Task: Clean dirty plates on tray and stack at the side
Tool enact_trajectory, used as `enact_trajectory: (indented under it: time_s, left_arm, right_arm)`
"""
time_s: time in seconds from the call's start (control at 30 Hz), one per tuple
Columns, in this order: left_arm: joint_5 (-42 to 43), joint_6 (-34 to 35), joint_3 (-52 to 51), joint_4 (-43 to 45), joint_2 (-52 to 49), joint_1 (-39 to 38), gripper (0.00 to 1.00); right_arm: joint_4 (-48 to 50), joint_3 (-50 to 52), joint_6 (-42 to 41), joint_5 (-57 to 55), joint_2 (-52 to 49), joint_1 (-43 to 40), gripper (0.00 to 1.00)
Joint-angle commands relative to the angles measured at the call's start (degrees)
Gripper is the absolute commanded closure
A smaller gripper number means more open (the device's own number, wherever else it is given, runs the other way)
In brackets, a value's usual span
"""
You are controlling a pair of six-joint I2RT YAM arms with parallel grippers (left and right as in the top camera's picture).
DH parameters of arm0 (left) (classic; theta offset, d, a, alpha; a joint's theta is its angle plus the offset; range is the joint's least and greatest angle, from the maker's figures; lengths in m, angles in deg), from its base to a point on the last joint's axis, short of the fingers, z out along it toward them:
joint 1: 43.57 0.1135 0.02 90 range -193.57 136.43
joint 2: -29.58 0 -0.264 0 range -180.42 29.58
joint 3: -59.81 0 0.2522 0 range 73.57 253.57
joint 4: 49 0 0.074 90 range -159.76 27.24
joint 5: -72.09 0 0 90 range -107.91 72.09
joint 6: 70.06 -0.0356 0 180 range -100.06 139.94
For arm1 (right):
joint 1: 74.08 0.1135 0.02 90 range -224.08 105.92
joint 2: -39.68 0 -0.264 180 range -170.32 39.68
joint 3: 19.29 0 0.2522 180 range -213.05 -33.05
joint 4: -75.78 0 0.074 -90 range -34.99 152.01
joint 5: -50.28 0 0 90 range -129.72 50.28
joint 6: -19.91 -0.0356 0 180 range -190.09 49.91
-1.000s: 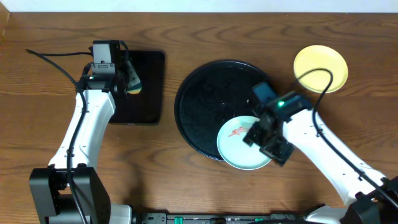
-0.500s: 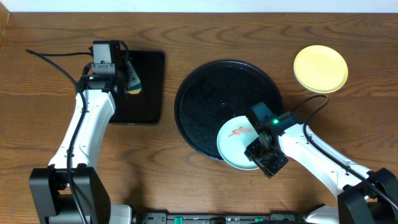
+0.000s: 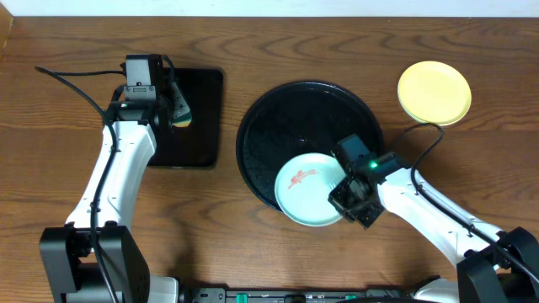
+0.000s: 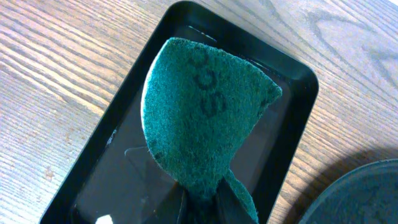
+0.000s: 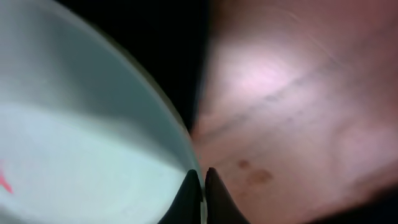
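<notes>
Pale mint-white round plate (image 3: pixel 307 189), red smear, at near rim of large glossy black round tray (image 3: pixel 286 126). Likely rigid, light, slick, chippable; hold by edge. Right claw (image 5: pixel 202 185) clamped on its rim. Left claw (image 4: pixel 200 202) grips green scouring pad (image 4: pixel 202 118).

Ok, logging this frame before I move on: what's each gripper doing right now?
Left gripper: shut on the green sponge.
Right gripper: shut on the rim of the smeared mint-white plate.
</notes>
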Motion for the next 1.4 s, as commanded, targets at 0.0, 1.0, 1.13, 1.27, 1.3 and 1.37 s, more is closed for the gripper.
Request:
enact_trajectory:
  time_s: [0.0, 1.0, 1.13, 1.27, 1.3, 1.37]
  left_arm:
    - [-0.2, 0.8, -0.2, -0.1, 0.6, 0.1, 0.92]
    - [16.3, 0.8, -0.2, 4.0, 0.6, -10.5, 0.92]
    - [16.4, 1.4, -0.2, 6.8, 0.5, -13.9, 0.92]
    - [16.4, 4.3, -0.2, 9.1, -0.1, -17.0, 0.92]
    - [16.4, 5.0, -0.2, 9.5, -0.5, -17.7, 0.92]
    - [16.4, 6.8, -0.2, 9.9, -1.4, -19.1, 0.92]
  right_arm:
    - [2.9, -3.1, 10.4, -1.9, 0.0, -0.6, 0.99]
    - [27.9, -7.9, 43.8, 4.4, -12.4, -15.6, 0.99]
    - [28.8, -7.9, 50.7, 18.4, -14.7, -20.0, 0.99]
    - [28.6, -7.9, 51.7, 21.1, -18.8, -20.7, 0.99]
    - [28.9, -7.9, 51.6, 21.1, -19.9, -20.6, 0.99]
    - [29.9, -7.9, 50.4, 21.0, -22.1, -20.6, 0.99]
